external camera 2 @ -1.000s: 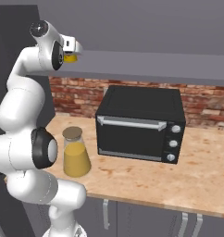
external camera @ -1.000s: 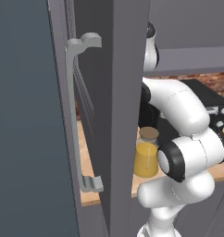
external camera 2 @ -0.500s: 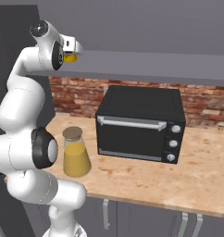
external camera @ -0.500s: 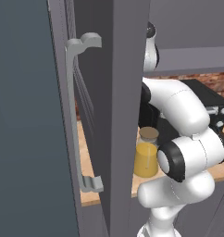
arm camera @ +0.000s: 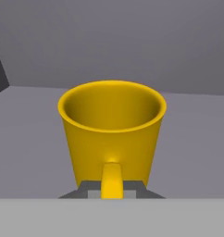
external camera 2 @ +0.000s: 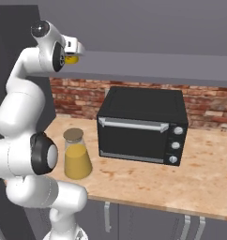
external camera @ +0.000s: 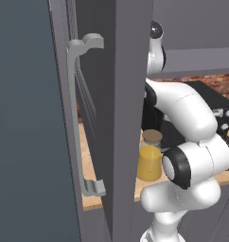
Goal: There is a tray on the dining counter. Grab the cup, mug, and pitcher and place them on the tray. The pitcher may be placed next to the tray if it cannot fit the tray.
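Gripper [arm camera: 112, 189] closed on the loop handle of the mug [arm camera: 112, 129], held upright directly ahead of the fingertips, high up by the grey cabinet shelf [external camera 2: 148, 61]. Pitcher [external camera 2: 77, 154] stands well below on the wood-grain surface [external camera 2: 181, 180], just left of the black toaster oven [external camera 2: 141, 124].

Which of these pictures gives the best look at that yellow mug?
The hand view: the mug sits close and centred, its open rim, tapering body and handle all plain, the handle pointing toward the camera. The right base view catches a small yellow sliver of it at the gripper, high up by the cabinet.
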